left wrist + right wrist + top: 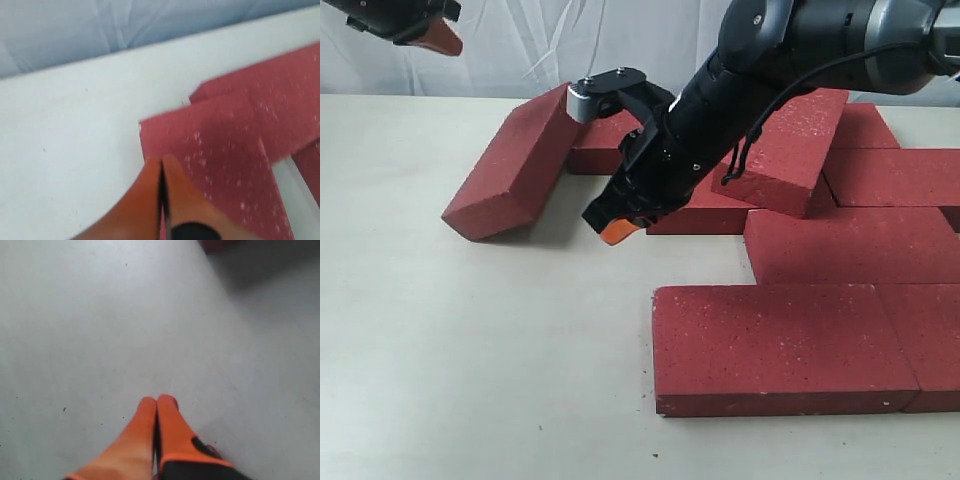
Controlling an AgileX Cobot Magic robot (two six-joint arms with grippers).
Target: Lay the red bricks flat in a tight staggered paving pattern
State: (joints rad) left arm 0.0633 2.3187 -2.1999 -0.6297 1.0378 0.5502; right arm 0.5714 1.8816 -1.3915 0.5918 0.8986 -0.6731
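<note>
The red bricks (850,245) sit mostly on the right half of the tabletop (470,350) and run off past its right edge in the exterior view. Closest to the front edge, the front brick (770,345) lies flat, and another flat one touches its right end. Behind them more bricks lie flat in offset rows with their edges touching.

Two are not flat. The leaning brick (515,165), at the left end of the group, has its low end on the tabletop and its upper end propped against a flat one behind it. The skewed brick (790,140) rests tilted on top of the flat ones toward the far edge, partly hidden by the right arm (800,50).

The right fingers (618,230), orange-tipped, are pressed together with nothing between them. They are well above bare tabletop, between the leaning brick and the flat rows. They don't touch the surface.

The left fingers (147,190) are also closed and hold nothing. They are raised high toward the far left corner, and their blurred wrist view looks down at a brick's corner.
</note>
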